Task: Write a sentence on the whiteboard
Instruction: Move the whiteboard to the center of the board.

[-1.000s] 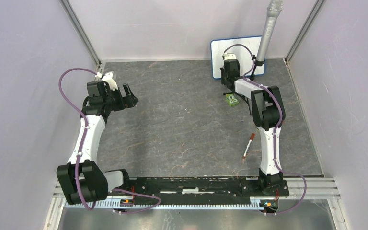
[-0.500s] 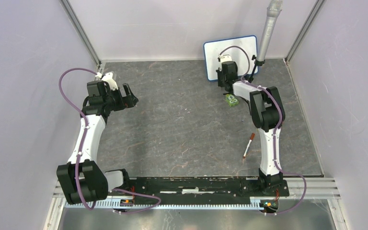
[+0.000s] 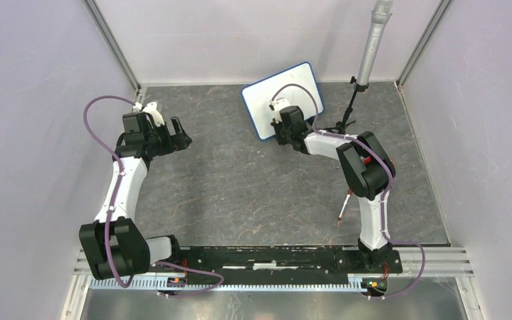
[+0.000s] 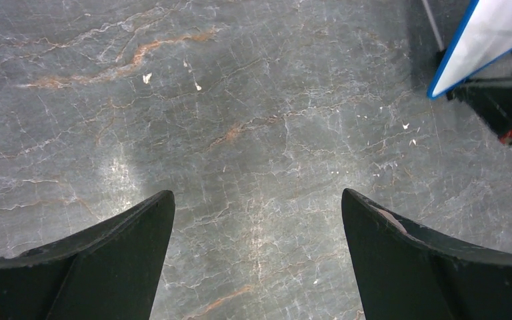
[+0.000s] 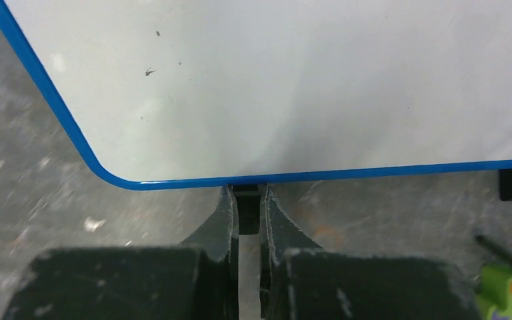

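grey table [image 3: 240, 187], right arm [image 3: 363, 170] stretched leftward, fingers [image 5: 221, 223] pinching whiteboard [image 5: 307, 80]

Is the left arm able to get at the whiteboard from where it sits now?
Probably yes: the left tool is open, and only bare table lies between it and the whiteboard, which the right tool grips by a foot.
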Action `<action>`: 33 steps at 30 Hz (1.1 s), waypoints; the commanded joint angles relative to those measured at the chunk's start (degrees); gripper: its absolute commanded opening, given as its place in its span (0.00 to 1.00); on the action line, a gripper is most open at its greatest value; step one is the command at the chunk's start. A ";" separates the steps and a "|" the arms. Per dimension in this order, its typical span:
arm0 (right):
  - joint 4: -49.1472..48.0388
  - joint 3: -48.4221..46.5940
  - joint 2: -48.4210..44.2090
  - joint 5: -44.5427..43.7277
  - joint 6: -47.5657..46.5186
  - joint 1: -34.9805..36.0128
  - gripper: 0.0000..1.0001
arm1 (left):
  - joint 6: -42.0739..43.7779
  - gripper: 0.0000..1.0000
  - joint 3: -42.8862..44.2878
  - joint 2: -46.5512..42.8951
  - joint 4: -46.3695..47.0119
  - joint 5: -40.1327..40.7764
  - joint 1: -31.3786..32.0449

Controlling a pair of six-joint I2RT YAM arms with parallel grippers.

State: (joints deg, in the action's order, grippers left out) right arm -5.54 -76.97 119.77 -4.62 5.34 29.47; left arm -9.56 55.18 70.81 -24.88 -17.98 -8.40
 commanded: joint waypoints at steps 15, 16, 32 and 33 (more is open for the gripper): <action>9.30 22.98 -18.22 5.57 2.31 17.24 0.00 | -3.49 1.00 2.92 -0.74 -0.60 0.61 -0.91; 9.19 24.19 -18.97 6.26 2.57 18.11 0.00 | -3.53 1.00 2.90 -0.82 -0.69 0.58 -0.99; 8.61 31.10 -31.79 9.67 -2.93 23.70 0.73 | -0.86 1.00 5.32 4.14 -1.30 -4.10 -2.16; 8.77 31.38 -32.95 9.53 -4.20 23.70 0.76 | 0.94 1.00 5.63 4.76 -0.79 -6.62 -2.12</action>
State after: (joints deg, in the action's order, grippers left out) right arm 2.94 -46.30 92.66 3.77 4.91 53.17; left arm -10.39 57.54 74.00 -27.11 -18.61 -10.28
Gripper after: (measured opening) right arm 0.708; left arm 0.996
